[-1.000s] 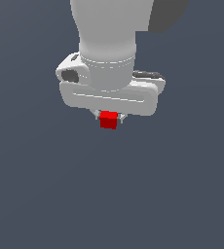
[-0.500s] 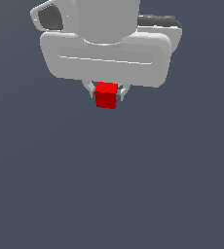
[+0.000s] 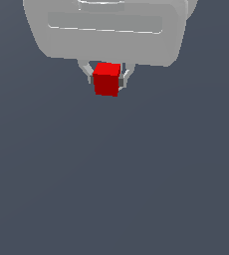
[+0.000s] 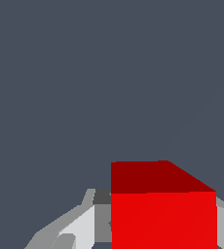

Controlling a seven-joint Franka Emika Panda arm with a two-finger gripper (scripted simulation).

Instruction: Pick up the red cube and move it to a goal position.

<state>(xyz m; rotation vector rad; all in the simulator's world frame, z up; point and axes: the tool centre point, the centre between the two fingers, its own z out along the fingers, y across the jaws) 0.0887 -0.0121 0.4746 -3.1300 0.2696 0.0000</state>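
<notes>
The red cube (image 3: 107, 78) is small, plain and bright red, and sits between the two fingers of my white gripper (image 3: 107, 82) near the top of the exterior view. The gripper is shut on it, one finger on each side. The wide white gripper body fills the top edge above it. In the wrist view the red cube (image 4: 162, 214) is large and close, with a grey-white finger (image 4: 82, 226) against its side and the other finger just showing on the opposite side. The cube hangs above the plain grey-blue floor (image 3: 116, 174), not touching it.
Only the flat grey-blue floor (image 4: 84, 87) shows around and below the gripper. No other object, container or edge is in view.
The gripper has risen with the red cube held in it and has come closer to the exterior camera. It now looks larger and is cut off by the top edge.
</notes>
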